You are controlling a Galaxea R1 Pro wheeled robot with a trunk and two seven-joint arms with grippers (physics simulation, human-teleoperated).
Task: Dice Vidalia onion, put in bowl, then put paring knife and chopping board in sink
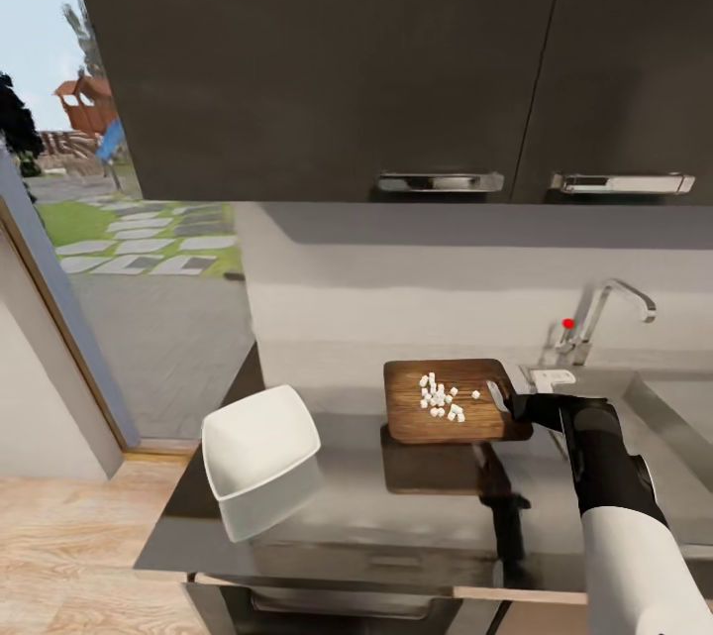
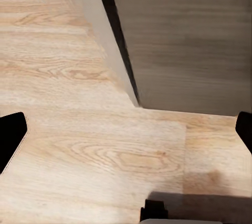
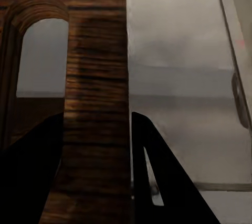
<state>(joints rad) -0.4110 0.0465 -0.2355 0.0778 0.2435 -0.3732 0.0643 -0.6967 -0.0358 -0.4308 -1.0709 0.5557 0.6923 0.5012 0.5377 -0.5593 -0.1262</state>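
Right gripper [image 1: 507, 404] clamps chopping board [image 1: 451, 400] by handle-slot edge, lifted w/ diced onion [image 1: 440, 396]: stiff, but loose dice slide—keep level till bowl [image 1: 259, 460]. Left gripper [image 2: 126, 129] open.

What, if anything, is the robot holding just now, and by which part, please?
The right gripper holds the chopping board by its sink-side end, on the strip beside the handle slot. The left gripper holds nothing.
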